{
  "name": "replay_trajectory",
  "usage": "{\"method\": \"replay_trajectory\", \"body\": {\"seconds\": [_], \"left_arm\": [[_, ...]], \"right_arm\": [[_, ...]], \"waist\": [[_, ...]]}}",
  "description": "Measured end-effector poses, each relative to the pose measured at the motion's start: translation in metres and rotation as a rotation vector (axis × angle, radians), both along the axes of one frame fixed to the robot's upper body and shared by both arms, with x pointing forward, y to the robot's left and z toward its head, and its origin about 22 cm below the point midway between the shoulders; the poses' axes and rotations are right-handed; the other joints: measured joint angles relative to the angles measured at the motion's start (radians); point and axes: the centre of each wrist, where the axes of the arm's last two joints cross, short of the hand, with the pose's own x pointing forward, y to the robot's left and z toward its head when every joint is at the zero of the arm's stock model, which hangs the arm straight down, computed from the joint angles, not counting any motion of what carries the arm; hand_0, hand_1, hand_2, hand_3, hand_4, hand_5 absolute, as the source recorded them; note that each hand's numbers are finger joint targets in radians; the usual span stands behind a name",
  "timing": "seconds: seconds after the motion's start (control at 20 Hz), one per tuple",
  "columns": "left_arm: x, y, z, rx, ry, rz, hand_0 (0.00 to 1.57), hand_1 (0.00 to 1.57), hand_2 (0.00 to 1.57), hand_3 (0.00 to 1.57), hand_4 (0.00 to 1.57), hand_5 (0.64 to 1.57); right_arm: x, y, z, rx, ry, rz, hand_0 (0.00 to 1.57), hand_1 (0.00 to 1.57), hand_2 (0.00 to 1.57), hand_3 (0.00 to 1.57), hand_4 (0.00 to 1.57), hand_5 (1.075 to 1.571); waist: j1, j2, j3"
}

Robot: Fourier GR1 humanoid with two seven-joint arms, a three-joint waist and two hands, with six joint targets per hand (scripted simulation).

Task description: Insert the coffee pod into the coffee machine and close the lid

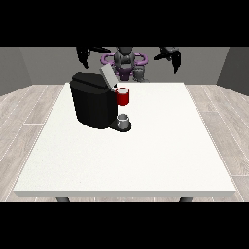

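The black coffee machine (92, 104) stands on the white table (160, 146), left of the middle. Its grey lid (107, 75) is tilted up and open. A red thing at the machine (123, 96) sticks out on its right side. Below it a grey thing (124, 119) rests on the machine's dark base. I cannot tell which is the pod. The hand at the view's left (85, 54) and the hand at the view's right (170, 54) hang raised behind the table, fingers relaxed, holding nothing.
The robot's torso (125, 61) is behind the far edge of the table. Wood flooring surrounds the table on all sides. White tabletop stretches right of the machine and in front of it.
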Motion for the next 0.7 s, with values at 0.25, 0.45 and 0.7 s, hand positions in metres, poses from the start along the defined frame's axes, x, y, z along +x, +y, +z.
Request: {"method": "replay_trajectory", "body": {"seconds": [0.25, 0.45, 0.7], "left_arm": [[-0.005, -0.001, 0.019, 0.003, -0.049, 0.007, 0.0, 0.0, 0.0, 0.0, 0.35, 1.571], [-0.015, 0.011, 0.027, 0.0, -0.07, 0.028, 0.0, 0.0, 0.0, 0.0, 0.34, 1.571], [-0.022, 0.011, 0.039, -0.004, -0.115, 0.048, 0.0, 0.0, 0.0, 0.0, 0.36, 1.571]], "right_arm": [[0.012, 0.002, 0.006, 0.024, 0.004, 0.0, 0.0, 0.0, 0.0, 0.0, 0.0, 1.571], [0.018, 0.011, 0.01, 0.021, 0.007, 0.037, 0.0, 0.0, 0.0, 0.0, 0.0, 1.571], [0.027, 0.027, 0.013, 0.006, -0.022, 0.092, 0.0, 0.0, 0.0, 0.0, 0.0, 1.571]], "waist": [[0.003, 0.056, 0.0], [-0.014, 0.083, 0.0002], [-0.027, 0.132, 0.0001]]}}
